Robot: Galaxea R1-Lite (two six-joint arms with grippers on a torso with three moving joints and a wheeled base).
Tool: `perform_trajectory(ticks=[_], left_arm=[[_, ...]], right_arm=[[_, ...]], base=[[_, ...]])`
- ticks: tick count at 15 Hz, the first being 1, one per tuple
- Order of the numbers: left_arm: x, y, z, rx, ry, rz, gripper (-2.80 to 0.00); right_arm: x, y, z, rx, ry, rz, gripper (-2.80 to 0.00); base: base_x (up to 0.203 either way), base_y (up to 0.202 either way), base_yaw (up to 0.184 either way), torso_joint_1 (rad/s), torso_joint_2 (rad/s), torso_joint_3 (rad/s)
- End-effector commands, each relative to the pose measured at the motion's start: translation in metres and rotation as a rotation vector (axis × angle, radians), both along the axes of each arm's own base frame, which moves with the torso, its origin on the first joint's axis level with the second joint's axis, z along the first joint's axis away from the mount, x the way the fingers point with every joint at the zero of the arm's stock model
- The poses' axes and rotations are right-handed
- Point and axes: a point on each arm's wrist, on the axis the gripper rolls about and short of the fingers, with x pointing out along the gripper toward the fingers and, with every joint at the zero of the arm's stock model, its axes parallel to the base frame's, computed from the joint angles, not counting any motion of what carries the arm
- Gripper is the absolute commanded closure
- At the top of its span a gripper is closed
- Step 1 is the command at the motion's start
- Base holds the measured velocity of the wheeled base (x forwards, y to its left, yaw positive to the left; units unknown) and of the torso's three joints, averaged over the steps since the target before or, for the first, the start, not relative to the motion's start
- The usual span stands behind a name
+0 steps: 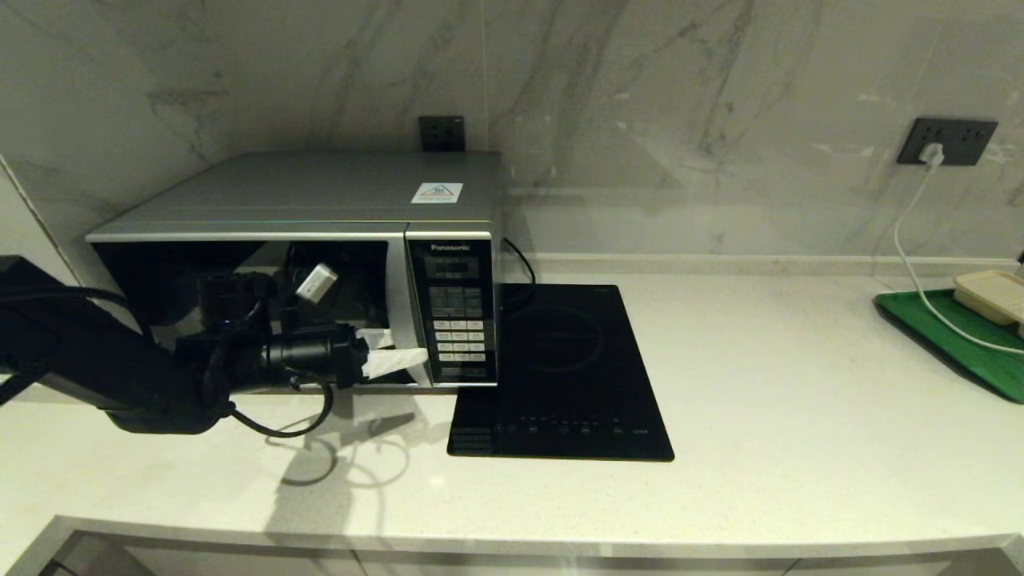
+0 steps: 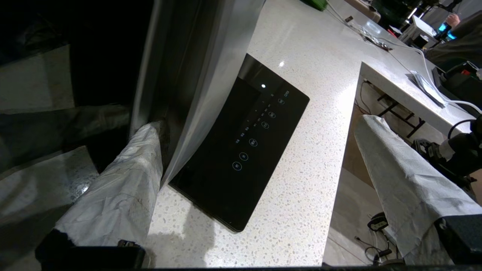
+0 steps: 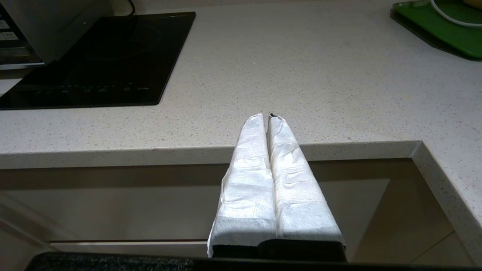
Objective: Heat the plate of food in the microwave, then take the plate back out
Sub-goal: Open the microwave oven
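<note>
The left gripper (image 1: 396, 352) is open, with one finger (image 2: 128, 180) tucked behind the edge of the microwave (image 1: 320, 264) door, next to the keypad. I cannot see the plate. The right gripper (image 3: 269, 120) is closed on nothing, low by the counter (image 3: 301, 75) edge, far away.

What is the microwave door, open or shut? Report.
Shut: the microwave door sits flush with its keypad panel; left gripper open, one finger behind the handle; right gripper parked before the counter.
</note>
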Motion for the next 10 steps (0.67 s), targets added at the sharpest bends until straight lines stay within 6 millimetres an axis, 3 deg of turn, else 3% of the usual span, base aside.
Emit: perform_trajectory(ticks=[1,10], left_arm=[[0.0018,-0.0051,-0.0029,-0.002,0.003,-0.018,-2.80],[0.0033,-0.0109,-0.0031,-0.009,-0.001,-0.051,-2.80]], right_arm=[[0.0000,0.0000,0.0000,0.001,0.000,0.000,0.00],[0.0000,0.0000,0.0000,0.000,0.000,0.000,0.00]], base=[[0.000,0.000,0.000,0.000,0.00,0.000],[0.000,0.000,0.000,0.000,0.00,0.000]])
